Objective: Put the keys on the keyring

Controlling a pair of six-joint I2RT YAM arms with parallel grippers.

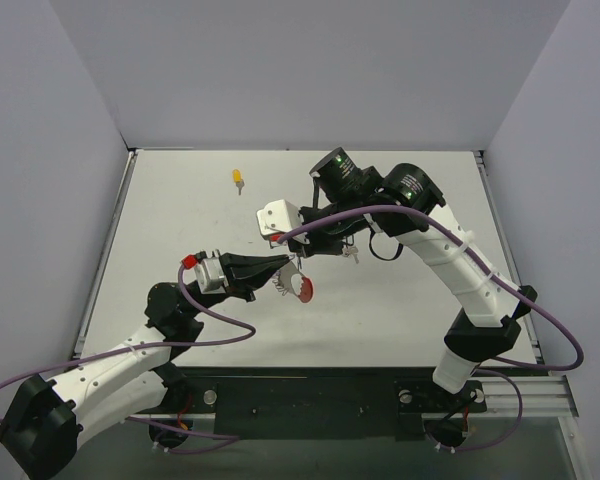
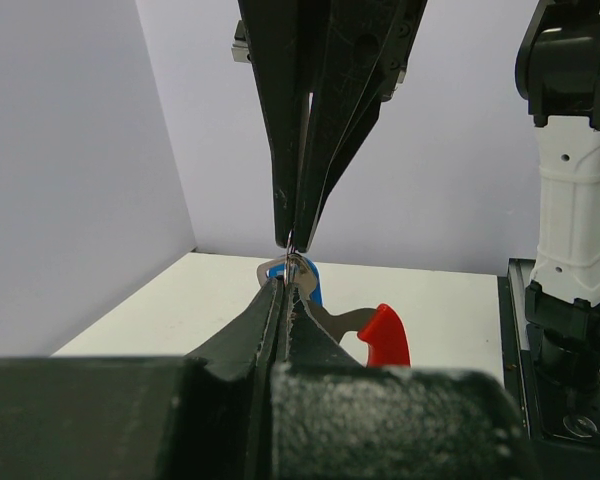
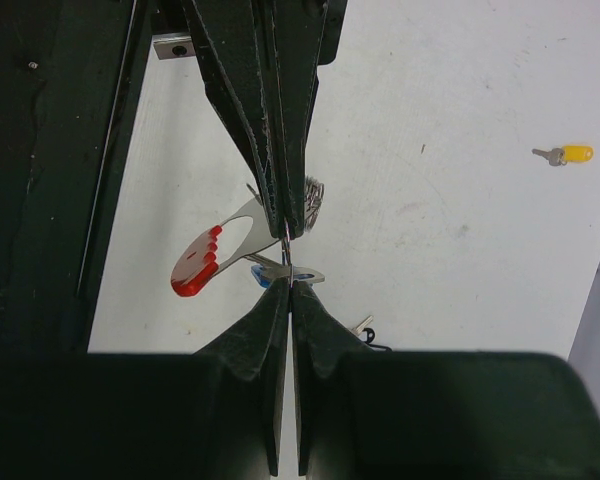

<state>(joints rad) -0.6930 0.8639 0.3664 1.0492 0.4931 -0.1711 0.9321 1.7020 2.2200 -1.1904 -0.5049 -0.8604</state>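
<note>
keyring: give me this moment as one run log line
left gripper: shut on keyring | right gripper: shut, tip to tip with left | blue key: at the tips, threading unclear | yellow key: lying apart

surface: flat white rectangular tabletop (image 1: 410,310)
far left part: small silver key with yellow plastic head (image 1: 237,178), lying flat, alone
near centre: second small silver key (image 3: 362,324), head colour unclear
</note>
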